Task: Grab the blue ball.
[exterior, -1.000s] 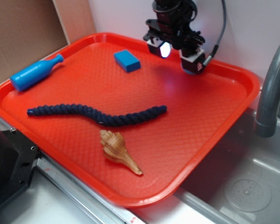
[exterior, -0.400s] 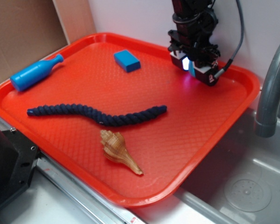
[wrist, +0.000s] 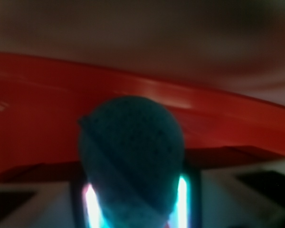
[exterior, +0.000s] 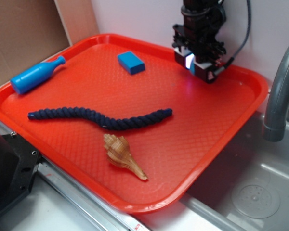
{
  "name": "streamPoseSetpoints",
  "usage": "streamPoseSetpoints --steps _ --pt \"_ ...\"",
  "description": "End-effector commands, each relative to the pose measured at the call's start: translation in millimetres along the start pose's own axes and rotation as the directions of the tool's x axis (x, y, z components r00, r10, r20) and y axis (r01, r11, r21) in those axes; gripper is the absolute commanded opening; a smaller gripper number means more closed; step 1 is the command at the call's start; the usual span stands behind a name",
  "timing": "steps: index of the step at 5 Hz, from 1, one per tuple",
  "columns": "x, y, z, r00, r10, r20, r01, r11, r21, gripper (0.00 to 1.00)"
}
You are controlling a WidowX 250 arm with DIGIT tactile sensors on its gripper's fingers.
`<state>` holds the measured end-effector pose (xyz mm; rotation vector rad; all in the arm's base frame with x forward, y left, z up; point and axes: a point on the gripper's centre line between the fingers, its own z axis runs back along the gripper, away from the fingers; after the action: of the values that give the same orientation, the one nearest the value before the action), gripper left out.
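Note:
The blue ball [wrist: 132,156], a teal crocheted yarn ball, fills the middle of the wrist view, squeezed between my two fingers. In the exterior view my gripper [exterior: 196,63] is at the tray's back right, shut on the ball, of which only a teal sliver [exterior: 193,66] shows between the fingers. It hangs just above the red tray [exterior: 221,120].
On the tray lie a flat blue block [exterior: 131,62], a blue bottle-shaped pin [exterior: 36,75] at the left, a dark blue rope [exterior: 98,118] across the middle and a seashell [exterior: 123,155] in front. A grey faucet [exterior: 279,91] and sink [exterior: 250,192] are to the right.
The gripper has closed on the ball, then risen slightly and shifted left toward the back of the tray with it.

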<state>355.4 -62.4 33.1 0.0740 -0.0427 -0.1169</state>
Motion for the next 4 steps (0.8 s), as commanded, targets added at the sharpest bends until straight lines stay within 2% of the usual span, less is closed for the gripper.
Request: streamPoseSetpoints --steps 1,3,4 --pt "-40.6 24.7 103.9 0.977 0.181 0.114 -0.177 0.983 -0.039 0.00" --pt "-124.4 24.8 158.4 0.951 0.303 0.065 -0.295 0.950 -0.106 0.00" --pt "-152.1 23.4 167.4 0.956 0.289 0.052 -0.282 0.953 -0.106 0.00"
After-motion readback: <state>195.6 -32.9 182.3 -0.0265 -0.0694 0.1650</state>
